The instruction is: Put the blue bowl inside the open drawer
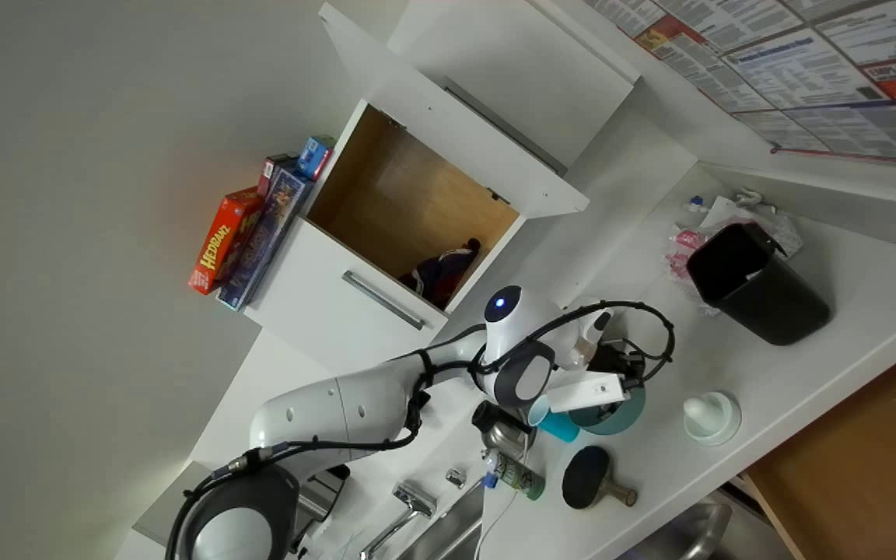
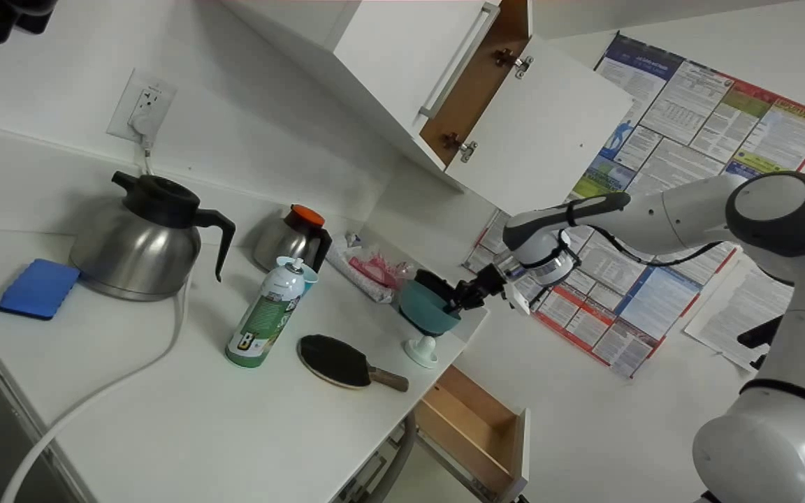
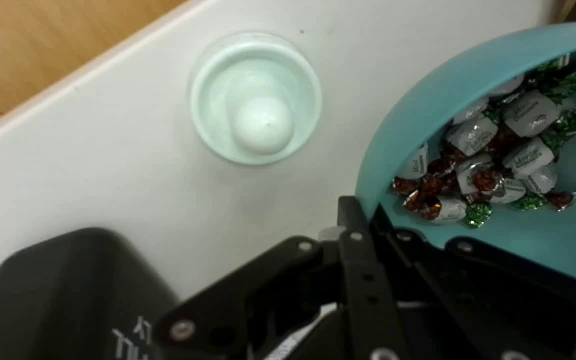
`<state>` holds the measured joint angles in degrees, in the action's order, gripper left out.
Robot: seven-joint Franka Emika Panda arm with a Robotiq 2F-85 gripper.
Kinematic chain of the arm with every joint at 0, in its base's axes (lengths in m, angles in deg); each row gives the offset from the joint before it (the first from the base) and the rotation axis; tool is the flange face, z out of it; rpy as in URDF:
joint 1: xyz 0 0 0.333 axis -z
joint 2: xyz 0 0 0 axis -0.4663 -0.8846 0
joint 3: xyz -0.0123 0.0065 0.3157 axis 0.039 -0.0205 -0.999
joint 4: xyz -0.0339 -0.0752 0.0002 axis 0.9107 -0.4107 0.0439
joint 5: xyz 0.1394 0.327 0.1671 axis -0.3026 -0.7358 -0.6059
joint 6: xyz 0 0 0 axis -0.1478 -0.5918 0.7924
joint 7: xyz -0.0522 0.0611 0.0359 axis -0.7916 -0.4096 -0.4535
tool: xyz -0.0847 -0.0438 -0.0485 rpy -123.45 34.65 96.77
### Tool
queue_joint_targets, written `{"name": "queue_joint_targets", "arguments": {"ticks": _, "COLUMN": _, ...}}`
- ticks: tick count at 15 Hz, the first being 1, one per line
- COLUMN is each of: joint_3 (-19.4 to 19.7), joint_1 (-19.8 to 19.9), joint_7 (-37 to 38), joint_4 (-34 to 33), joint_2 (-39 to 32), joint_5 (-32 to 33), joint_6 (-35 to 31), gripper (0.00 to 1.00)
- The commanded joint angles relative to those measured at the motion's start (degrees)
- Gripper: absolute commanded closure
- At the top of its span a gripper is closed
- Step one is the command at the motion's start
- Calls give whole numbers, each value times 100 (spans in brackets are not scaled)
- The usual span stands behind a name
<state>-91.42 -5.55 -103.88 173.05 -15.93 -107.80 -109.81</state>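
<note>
My gripper [image 3: 369, 212] is pinched narrow on the rim of the blue bowl [image 3: 523, 245], one finger against the outside of its wall and the other inside. In the wrist view the bowl spreads toward two o'clock from my fingertips [image 3: 350, 212], and wrapped candies [image 3: 473, 172] lie heaped in it, their wrappers white, brown and green. I hold the bowl over the table [image 2: 200, 426], outside the open drawer [image 2: 476, 423]; whether its base touches the surface, I cannot tell. In an exterior view the drawer, white-fronted with a light brown wooden inside, sits at about five o'clock from the bowl, below the table's edge. In the wrist view a pale round dish [image 3: 255, 67] stands apart from the bowl, between ten and eleven o'clock from my fingertips, with a rounded whitish piece [image 3: 263, 125] in its middle, and a black bin [image 3: 78, 285] with white lettering is between eight and nine. In an exterior view a large steel jug [image 2: 137, 244] and a smaller jug [image 2: 284, 241] stand between nine and ten o'clock from the bowl, their contents hidden, and a light blue cup [image 2: 310, 274] is partly behind a spray can [image 2: 263, 318]. In an exterior view a cupboard [image 1: 409, 179], between ten and eleven o'clock from the bowl, holds a dark thing [image 1: 440, 272] I cannot make out.
</note>
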Motion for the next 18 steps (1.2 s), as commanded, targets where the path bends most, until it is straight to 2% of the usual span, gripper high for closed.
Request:
{"name": "queue_joint_targets", "arguments": {"ticks": 1, "joint_3": 565, "joint_1": 31, "joint_7": -475, "joint_4": 503, "joint_2": 648, "joint_5": -122, "joint_6": 224, "gripper": 99}}
{"name": "queue_joint_targets", "arguments": {"ticks": 5, "joint_3": 1262, "joint_1": 31, "joint_7": -1022, "joint_4": 457, "joint_2": 725, "joint_5": 230, "joint_6": 461, "gripper": 99}}
{"name": "queue_joint_targets", "arguments": {"ticks": 8, "joint_3": 1546, "joint_1": 39, "joint_7": -1504, "joint_4": 197, "joint_2": 492, "joint_5": 407, "joint_6": 516, "gripper": 99}}
{"name": "queue_joint_targets", "arguments": {"ticks": 11, "joint_3": 1628, "joint_1": 6, "joint_7": -1900, "joint_4": -34, "joint_2": 267, "joint_5": 640, "joint_6": 649, "gripper": 99}}
{"name": "queue_joint_targets", "arguments": {"ticks": 12, "joint_3": 1630, "joint_1": -11, "joint_7": -1710, "joint_4": 256, "joint_2": 421, "joint_5": 496, "joint_6": 373, "gripper": 96}}
{"name": "queue_joint_targets", "arguments": {"ticks": 17, "joint_3": 1600, "joint_1": -2, "joint_7": -1793, "joint_4": 106, "joint_2": 257, "joint_5": 575, "joint_6": 430, "gripper": 96}}
{"name": "queue_joint_targets", "arguments": {"ticks": 18, "joint_3": 1599, "joint_1": -1, "joint_7": -1793, "joint_4": 95, "joint_2": 250, "joint_5": 576, "joint_6": 433, "gripper": 99}}
